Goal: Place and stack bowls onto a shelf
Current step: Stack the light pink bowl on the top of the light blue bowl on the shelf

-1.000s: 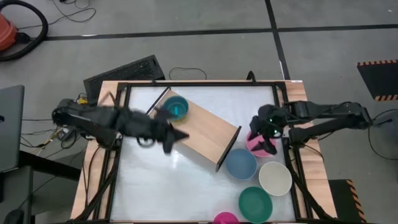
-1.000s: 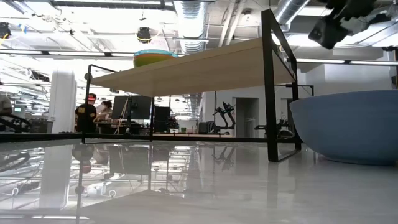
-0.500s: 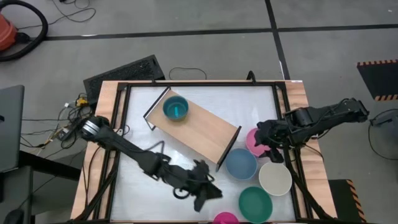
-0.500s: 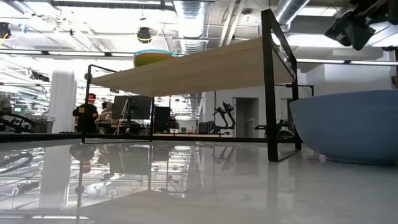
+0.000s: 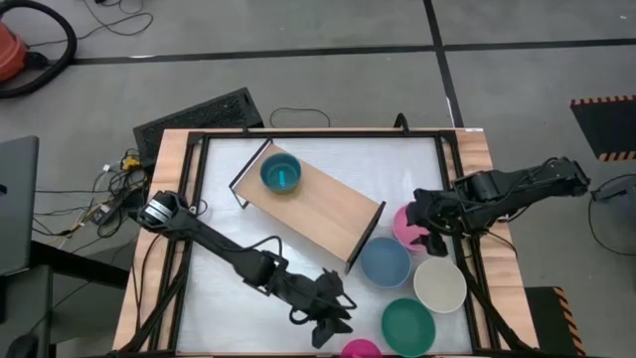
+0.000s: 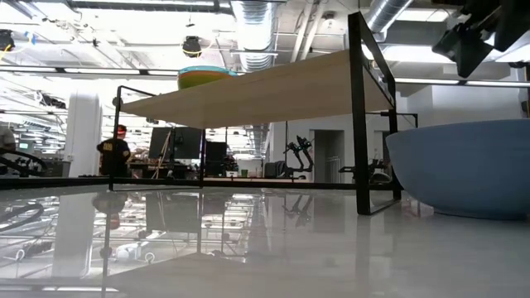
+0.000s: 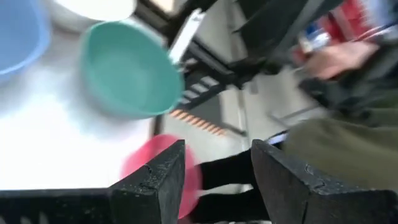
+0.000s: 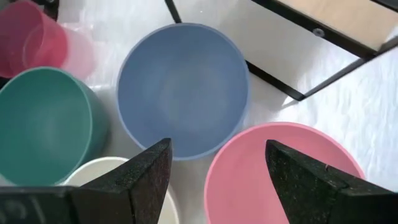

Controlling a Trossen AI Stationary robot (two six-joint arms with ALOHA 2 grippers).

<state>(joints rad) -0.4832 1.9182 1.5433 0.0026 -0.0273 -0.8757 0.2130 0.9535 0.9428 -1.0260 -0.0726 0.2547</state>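
The left claw (image 5: pixel 333 323), open and empty, hangs lower centre beside the magenta bowl (image 5: pixel 360 349); the right claw (image 5: pixel 429 227), open, hovers over the pink bowl (image 5: pixel 405 227).

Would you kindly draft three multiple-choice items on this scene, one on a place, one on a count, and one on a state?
1. Where is the left tool?
A. Over the shelf
B. Near the magenta bowl at the table's front edge
C. Beside the keyboard

2. How many bowls sit on the table off the right end of the shelf, in the high view?
A. Two
B. Five
C. Eight

3. What is the state of the right tool?
A. Open over the pink bowl
B. Shut on the blue bowl
C. Shut on the white bowl

Answers:
1 B: the high view shows it next to the magenta bowl.
2 B: pink bowl, blue bowl, white bowl, green bowl and magenta.
3 A: the right wrist view shows its fingers spread, empty, above the pink rim.
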